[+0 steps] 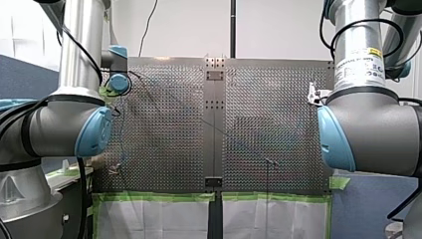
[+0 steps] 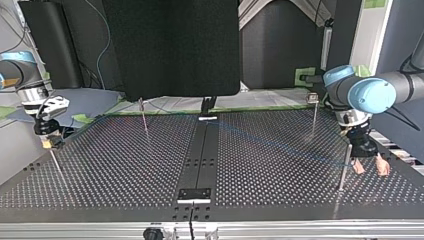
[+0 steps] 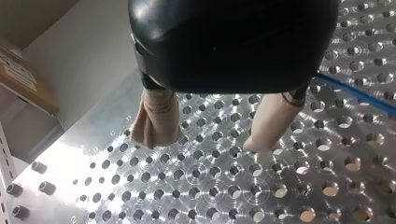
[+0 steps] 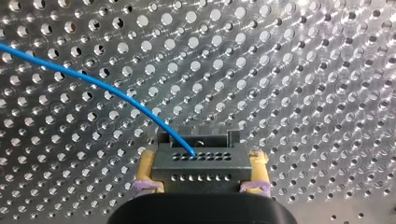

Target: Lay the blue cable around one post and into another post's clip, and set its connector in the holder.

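Closest to the lens in the right wrist view, my right gripper (image 4: 201,161) is clamped on the dark grey connector (image 4: 205,173), with a yellow pad (image 4: 148,168) pressed against each side. The blue cable (image 4: 93,83) leaves a hole in the connector's face and curves away over the perforated table (image 4: 303,70).

My left gripper (image 3: 208,142) hangs just above the table. Its beige fingers (image 3: 156,119) are spread wide with nothing between them. The cable passes beside it, outside one finger and not touching it.

From across the table, the top view puts my right gripper low at that view's left, just beside a thin post (image 2: 56,162). My left gripper is at the view's right, near a second post (image 2: 344,167). A third post (image 2: 144,117) and a fourth post (image 2: 314,116) stand farther back toward the arms, one on each side of the black centre strip (image 2: 200,150). In this view the cable is a faint blue line running from the left side, over the strip, to the second post. I cannot tell whether it touches or wraps that post. The connector is at the table's left side in this view, held by my right gripper.
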You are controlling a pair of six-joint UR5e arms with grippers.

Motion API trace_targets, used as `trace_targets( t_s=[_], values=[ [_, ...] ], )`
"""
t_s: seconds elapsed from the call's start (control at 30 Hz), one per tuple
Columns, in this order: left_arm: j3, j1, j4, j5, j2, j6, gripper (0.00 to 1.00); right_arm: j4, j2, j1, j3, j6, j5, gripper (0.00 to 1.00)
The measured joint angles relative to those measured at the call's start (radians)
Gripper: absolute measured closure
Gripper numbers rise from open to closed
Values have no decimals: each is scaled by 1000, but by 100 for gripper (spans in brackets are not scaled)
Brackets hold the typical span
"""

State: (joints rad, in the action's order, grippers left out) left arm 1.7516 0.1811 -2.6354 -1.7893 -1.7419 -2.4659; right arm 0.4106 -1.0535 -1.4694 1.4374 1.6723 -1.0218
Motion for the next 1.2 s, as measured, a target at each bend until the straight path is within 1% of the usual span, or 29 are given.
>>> trace_targets(
  t_s=[0.2, 0.53, 0.73, 1.2],
  values=[
    [0, 0, 0, 0, 0, 1, 0, 2, 1, -1, 0, 1, -1, 100],
    [0, 0, -1, 0, 0, 2, 0, -19, 0, -13, 0, 0, -14, 100],
    [0, 0, -1, 0, 0, 2, 0, -17, 0, -13, 0, 7, -19, 100],
    [0, 1, 0, 0, 0, 2, 0, -12, 2, -16, -10, 16, -21, 100]
  ],
)
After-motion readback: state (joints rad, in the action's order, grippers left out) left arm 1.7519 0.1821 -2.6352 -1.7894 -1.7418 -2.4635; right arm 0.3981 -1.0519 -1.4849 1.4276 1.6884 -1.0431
